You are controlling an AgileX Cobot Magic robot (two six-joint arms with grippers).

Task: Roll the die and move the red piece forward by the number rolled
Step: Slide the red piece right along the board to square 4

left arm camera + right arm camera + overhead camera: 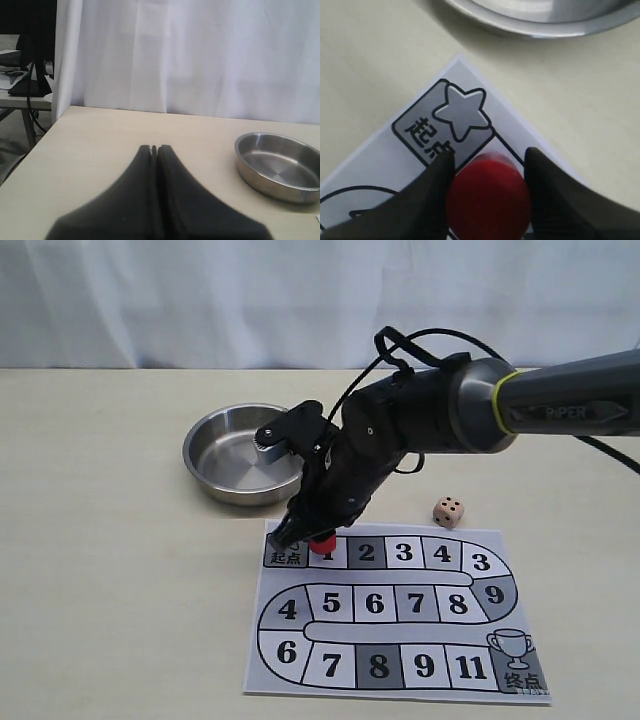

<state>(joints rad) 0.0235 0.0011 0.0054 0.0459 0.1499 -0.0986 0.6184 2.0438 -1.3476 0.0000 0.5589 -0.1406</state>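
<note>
The red piece [322, 544] is held just above square 1 of the paper board [274, 672], right beside the starred start square [462, 112]. My right gripper [306, 538] reaches down over it from the right. In the right wrist view the red piece [489, 200] fills the gap between both black fingers [436, 185], so my right gripper [489, 156] is shut on it. The tan die [449, 511] lies on the table just beyond the board's top edge, apart from the gripper. My left gripper [154, 148] hovers shut and empty over bare table.
A steel bowl [240, 468] sits on the table behind the board's left end, close to the right arm's wrist; the steel bowl [280, 170] also shows in the left wrist view. A white curtain closes off the back.
</note>
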